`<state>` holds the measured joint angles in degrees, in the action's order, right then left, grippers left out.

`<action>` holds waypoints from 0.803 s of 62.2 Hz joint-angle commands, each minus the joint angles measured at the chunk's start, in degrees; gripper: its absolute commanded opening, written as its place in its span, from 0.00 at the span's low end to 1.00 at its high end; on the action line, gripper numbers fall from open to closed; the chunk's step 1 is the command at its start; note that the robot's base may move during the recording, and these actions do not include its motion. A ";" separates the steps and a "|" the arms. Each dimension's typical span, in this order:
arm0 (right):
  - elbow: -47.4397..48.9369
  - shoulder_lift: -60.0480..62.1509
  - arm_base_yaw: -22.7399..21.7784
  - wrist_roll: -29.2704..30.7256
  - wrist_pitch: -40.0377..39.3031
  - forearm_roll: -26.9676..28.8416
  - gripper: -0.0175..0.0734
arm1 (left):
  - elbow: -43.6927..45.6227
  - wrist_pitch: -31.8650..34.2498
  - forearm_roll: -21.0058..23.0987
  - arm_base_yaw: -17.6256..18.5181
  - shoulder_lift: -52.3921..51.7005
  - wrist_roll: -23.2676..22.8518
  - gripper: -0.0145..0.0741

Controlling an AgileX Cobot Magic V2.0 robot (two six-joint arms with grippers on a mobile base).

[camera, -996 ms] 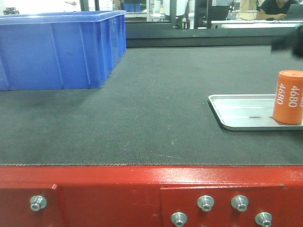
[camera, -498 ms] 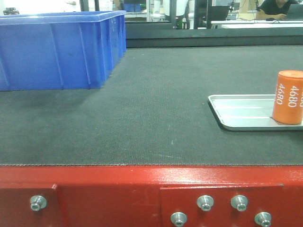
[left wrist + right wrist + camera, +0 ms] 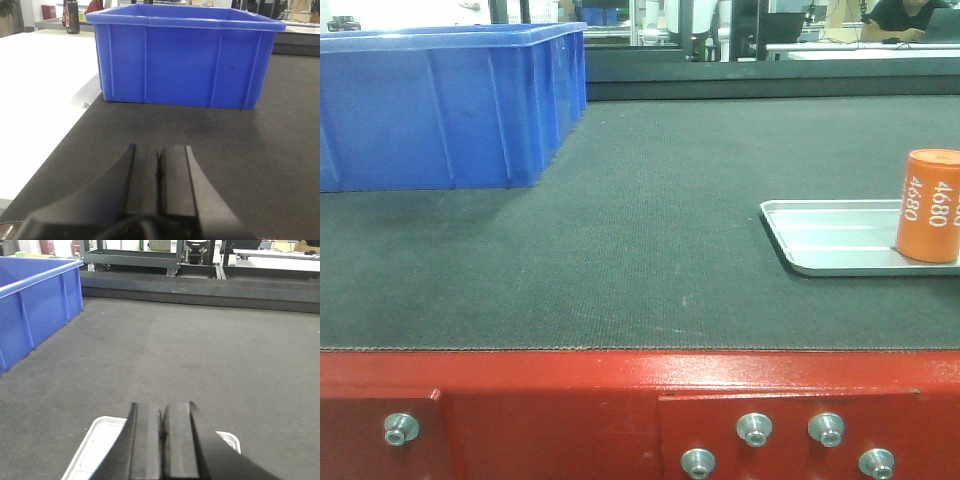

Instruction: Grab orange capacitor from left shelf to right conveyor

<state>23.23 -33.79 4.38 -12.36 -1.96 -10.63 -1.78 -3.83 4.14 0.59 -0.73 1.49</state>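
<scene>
The orange capacitor (image 3: pixel 929 205) stands upright on a shallow silver tray (image 3: pixel 825 238) at the right of the dark conveyor belt (image 3: pixel 650 220), whose red bolted frame (image 3: pixel 620 410) runs along the front. No gripper touches it. My left gripper (image 3: pixel 159 150) is shut and empty above the belt, pointing at the blue crate. My right gripper (image 3: pixel 161 407) is shut and empty above the tray (image 3: pixel 100 442); the capacitor does not show in that view. The left shelf is out of view.
A large blue crate (image 3: pixel 440 105) stands at the belt's back left; it also shows in the left wrist view (image 3: pixel 185 55) and the right wrist view (image 3: pixel 30 305). A white surface (image 3: pixel 40 110) borders the belt on the left. Black framing (image 3: pixel 200 285) lies beyond the belt.
A dark blurred shape at the upper right edge of the front view two seconds ago has left the picture. The capacitor and tray have not moved.
</scene>
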 commanded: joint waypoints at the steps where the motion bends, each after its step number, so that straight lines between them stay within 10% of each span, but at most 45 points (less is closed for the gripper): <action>1: 1.69 0.26 0.09 -0.09 -4.45 -0.52 0.25 | 0.22 5.20 0.10 0.27 -0.67 -0.09 0.02; 24: -4.15 11.02 -0.92 0.94 4.47 -0.18 0.25 | 0.22 5.20 0.10 0.27 -0.67 -0.09 0.02; 38: -14.49 23.32 -7.69 9.33 2.57 14.23 0.25 | 0.22 5.20 0.10 0.27 -0.67 -0.09 0.02; 50: -20.60 30.37 -9.38 9.59 -0.27 14.08 0.25 | 0.22 5.20 0.10 0.27 -0.67 -0.09 0.02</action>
<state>2.63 -5.03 -4.54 -3.70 4.57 3.19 -1.78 -3.83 4.14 0.59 -0.73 1.49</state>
